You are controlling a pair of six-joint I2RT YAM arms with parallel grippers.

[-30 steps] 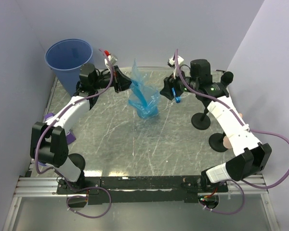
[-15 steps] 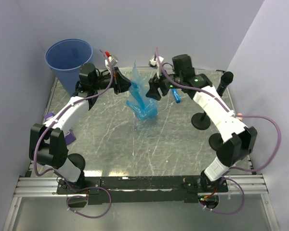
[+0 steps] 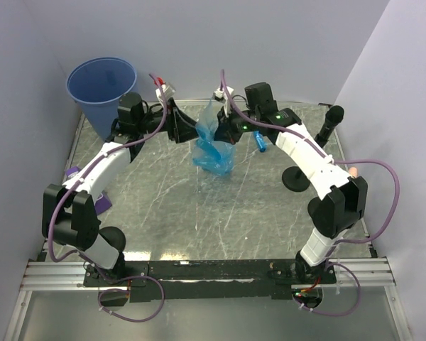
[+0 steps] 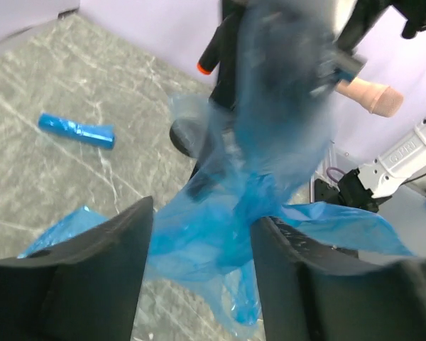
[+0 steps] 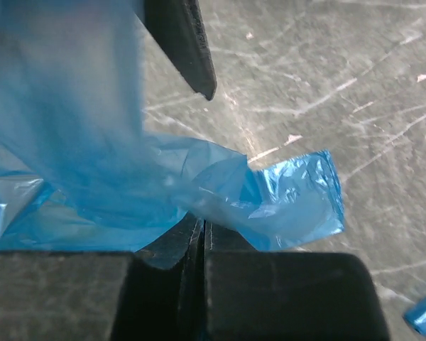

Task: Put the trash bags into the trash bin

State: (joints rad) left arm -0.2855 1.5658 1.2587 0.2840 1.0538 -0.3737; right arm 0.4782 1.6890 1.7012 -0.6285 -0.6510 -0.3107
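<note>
The right end effector (image 3: 220, 133) pinches the crumpled blue trash bag (image 3: 213, 150), upright at mid-worktop (image 3: 170, 202), while the left end effector (image 3: 181, 126), jaws parted around the film, sits nearer the trash bin (image 3: 92, 106) in the far-left corner.

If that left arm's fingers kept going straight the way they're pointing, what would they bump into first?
The blue trash bag: it hangs right between and ahead of the open left fingers. Just behind it seem to be the right arm's fingers, though depth is unclear.
</note>
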